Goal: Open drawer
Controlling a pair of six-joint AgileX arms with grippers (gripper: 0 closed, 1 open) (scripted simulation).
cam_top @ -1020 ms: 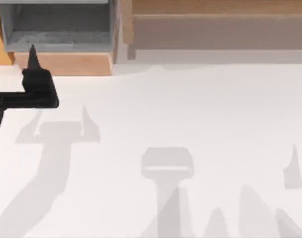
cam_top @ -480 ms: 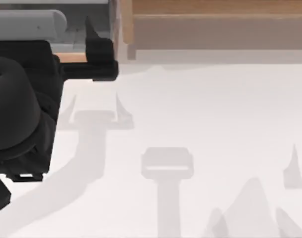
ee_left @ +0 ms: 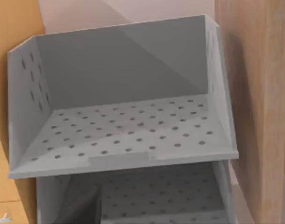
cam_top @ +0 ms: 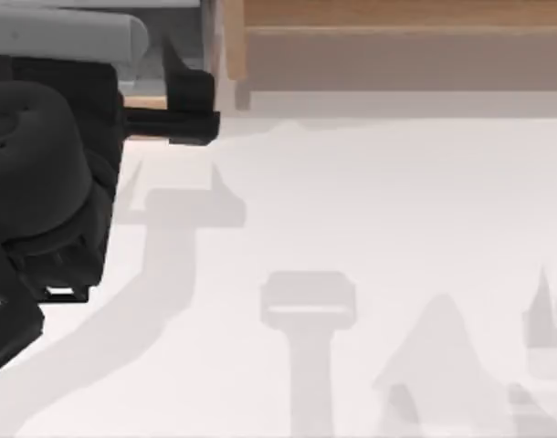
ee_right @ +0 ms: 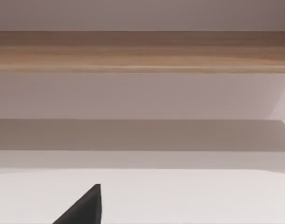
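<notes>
Our left gripper right of the drawer, fingers spread; rigid wood, slides stiffly — grip pale handle, prob.

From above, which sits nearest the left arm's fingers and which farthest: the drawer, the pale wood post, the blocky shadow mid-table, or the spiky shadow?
1. pale wood post, just right of the grey rack.
2. drawer, top left, just left of the grey rack.
3. blocky shadow, mid-table.
4. spiky shadow, right edge.
</notes>
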